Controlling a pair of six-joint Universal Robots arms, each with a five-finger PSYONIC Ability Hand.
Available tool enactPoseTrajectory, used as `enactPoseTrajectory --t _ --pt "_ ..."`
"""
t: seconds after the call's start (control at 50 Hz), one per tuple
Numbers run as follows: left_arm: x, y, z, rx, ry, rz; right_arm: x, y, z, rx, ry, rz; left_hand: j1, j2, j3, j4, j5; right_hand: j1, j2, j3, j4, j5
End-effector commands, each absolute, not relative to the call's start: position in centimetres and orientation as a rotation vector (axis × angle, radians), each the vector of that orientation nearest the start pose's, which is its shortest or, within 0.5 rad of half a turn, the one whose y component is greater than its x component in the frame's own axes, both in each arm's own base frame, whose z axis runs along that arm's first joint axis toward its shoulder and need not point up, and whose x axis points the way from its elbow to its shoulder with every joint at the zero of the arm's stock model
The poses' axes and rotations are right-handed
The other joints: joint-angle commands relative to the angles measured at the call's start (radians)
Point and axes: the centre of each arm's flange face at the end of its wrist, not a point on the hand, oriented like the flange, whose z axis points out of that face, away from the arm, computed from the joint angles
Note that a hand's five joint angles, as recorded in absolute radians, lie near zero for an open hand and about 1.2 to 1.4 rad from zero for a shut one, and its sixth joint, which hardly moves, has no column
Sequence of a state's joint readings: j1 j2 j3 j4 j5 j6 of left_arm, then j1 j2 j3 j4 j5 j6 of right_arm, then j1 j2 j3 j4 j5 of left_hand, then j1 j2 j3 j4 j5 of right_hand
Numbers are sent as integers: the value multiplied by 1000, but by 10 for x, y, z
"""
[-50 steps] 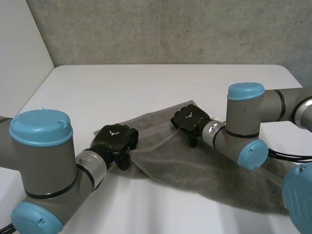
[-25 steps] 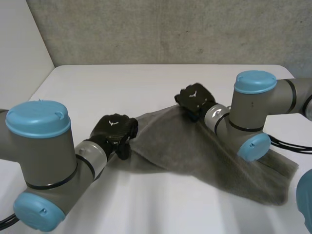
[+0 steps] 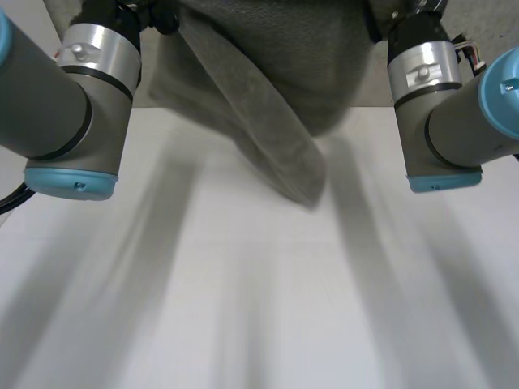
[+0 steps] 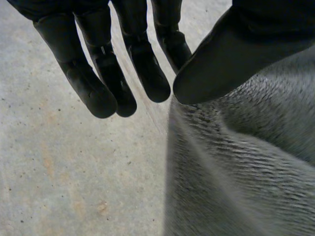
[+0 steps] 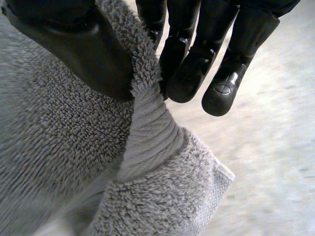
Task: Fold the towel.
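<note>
The grey towel (image 3: pixel 268 97) hangs in the air above the white table (image 3: pixel 259 308), stretched between my two raised arms, with a long fold drooping toward the middle. My left hand (image 4: pixel 236 44) pinches the towel (image 4: pixel 236 172) at an edge between thumb and fingers (image 4: pixel 103 83). At the other end my right hand (image 5: pixel 69 49) is shut on the towel (image 5: pixel 59 147) close to a corner (image 5: pixel 216 177), the bunched cloth squeezed between thumb and fingers (image 5: pixel 197 69).
The left arm (image 3: pixel 57 105) and right arm (image 3: pixel 454 105) stand high on either side of the hanging cloth. A grey concrete wall is behind the table.
Both arms have risen and lifted the towel off the table. The right hand, open on the cloth a second ago, has shut on it. The left hand kept its hold.
</note>
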State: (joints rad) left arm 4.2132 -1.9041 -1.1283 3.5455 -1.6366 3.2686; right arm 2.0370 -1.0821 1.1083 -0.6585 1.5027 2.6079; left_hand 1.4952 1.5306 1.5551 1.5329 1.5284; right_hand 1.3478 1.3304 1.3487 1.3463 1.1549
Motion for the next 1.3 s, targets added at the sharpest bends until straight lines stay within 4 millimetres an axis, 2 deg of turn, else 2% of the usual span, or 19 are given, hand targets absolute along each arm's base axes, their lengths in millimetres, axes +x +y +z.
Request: enactPoseTrajectory --t 0.02,0.04,0.06,0.08,0.12,0.14,0.16,0.18,0.22,0.24,0.32,0.5,0.54,0.56,0.58,0.6,0.72,1.04,1.3 --pt "-307 -281 319 575 1942 -2755 325 -319 281 -1160 1599 -2369 -99 -134 -159 -137 -307 48 66 48 50 67" --pt "-307 -274 298 627 2033 -2670 325 -319 280 -1161 1600 -2368 -99 -134 -159 -137 -307 48 66 48 50 67" --pt "-305 -266 278 683 2115 -2566 322 -313 266 -1226 1690 -2279 -99 -134 -159 -137 -307 48 66 48 50 67" --pt "-305 -266 278 684 2116 -2565 318 -305 250 -1301 1773 -2187 -99 -134 -159 -137 -307 48 66 48 50 67" --pt "-303 -258 257 752 2185 -2450 313 -296 233 -1384 1854 -2081 -99 -134 -159 -137 -307 48 66 48 50 67" --pt "-300 -250 238 820 2237 -2337 307 -287 216 -1466 1919 -1977 -99 -134 -159 -137 -307 48 66 48 50 67" --pt "-297 -239 219 896 2273 -2233 307 -287 216 -1467 1920 -1976 -99 -134 -159 -137 -307 48 66 48 50 67" --pt "-297 -239 219 897 2273 -2232 299 -280 199 -1533 1982 -1887 -99 -134 -159 -137 -307 48 66 48 50 67" --pt "-297 -219 190 1040 2308 -2080 291 -275 186 -1578 2024 -1829 -99 -134 -159 -137 -307 48 66 48 50 67" --pt "-297 -219 190 1041 2308 -2080 284 -270 175 -1616 2059 -1784 -99 -134 -159 -137 -307 48 66 48 50 67" --pt "-300 -198 163 1171 2344 -1947 273 -262 160 -1665 2103 -1714 -99 -134 -159 -137 -307 48 66 48 50 67" --pt "-303 -191 167 1193 2334 -1967 266 -249 147 -1658 2101 -1691 -99 -134 -159 -137 -307 48 66 48 50 67" --pt "-306 -190 171 1200 2323 -1992 266 -247 146 -1658 2091 -1693 -99 -134 -159 -137 -307 -59 -42 -60 -58 -41" --pt "-306 -190 171 1200 2323 -1992 266 -246 144 -1657 2082 -1692 -99 -134 -159 -137 -307 -437 -420 -438 -436 -419" --pt "-308 -187 173 1209 2316 -2002 266 -246 144 -1657 2081 -1692 -99 -134 -159 -137 -307 -441 -423 -442 -439 -422" --pt "-309 -186 174 1214 2311 -2010 266 -244 144 -1654 2076 -1690 -99 -134 -159 -137 -307 -618 -601 -619 -617 -600" --pt "-309 -183 172 1223 2318 -2001 263 -244 145 -1642 2060 -1685 -99 -134 -159 -137 -307 -664 -646 -665 -662 -645" --pt "-307 -185 166 1217 2331 -1975 241 -273 153 -1569 2064 -1776 -99 -134 -159 -137 -307 -761 -743 -762 -759 -742" --pt "-307 -185 165 1217 2330 -1977 235 -282 142 -1550 2080 -1712 -99 -134 -159 -137 -307 -714 -696 -715 -712 -695"
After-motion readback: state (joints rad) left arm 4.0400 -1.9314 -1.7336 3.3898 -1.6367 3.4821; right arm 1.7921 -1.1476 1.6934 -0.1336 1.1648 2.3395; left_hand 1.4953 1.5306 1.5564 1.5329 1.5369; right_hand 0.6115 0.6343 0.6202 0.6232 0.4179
